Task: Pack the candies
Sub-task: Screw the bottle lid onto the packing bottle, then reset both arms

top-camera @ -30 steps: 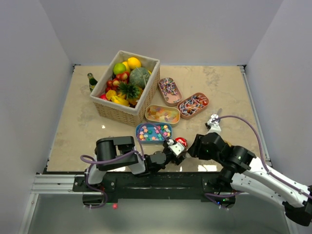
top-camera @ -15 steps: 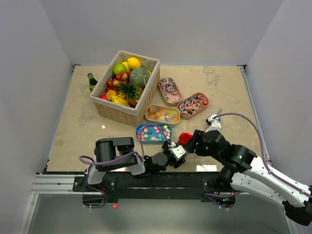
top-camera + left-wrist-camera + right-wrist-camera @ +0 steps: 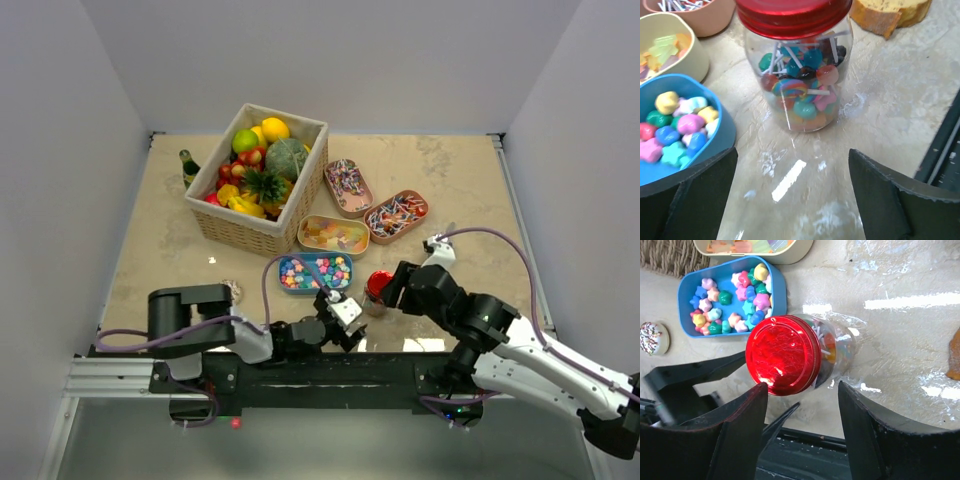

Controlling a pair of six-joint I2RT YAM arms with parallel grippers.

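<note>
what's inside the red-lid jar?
The clear jar holds multicoloured lollipops with white sticks, filling most of it. The red lid covers the top, and the outer lollipops hide those in the middle.

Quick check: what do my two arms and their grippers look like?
The left arm is boxy and black, white at the wrist. The right arm is black near the wrist and white toward the base. A lilac cable loops along each. The left gripper and right gripper have broad black fingers.
</note>
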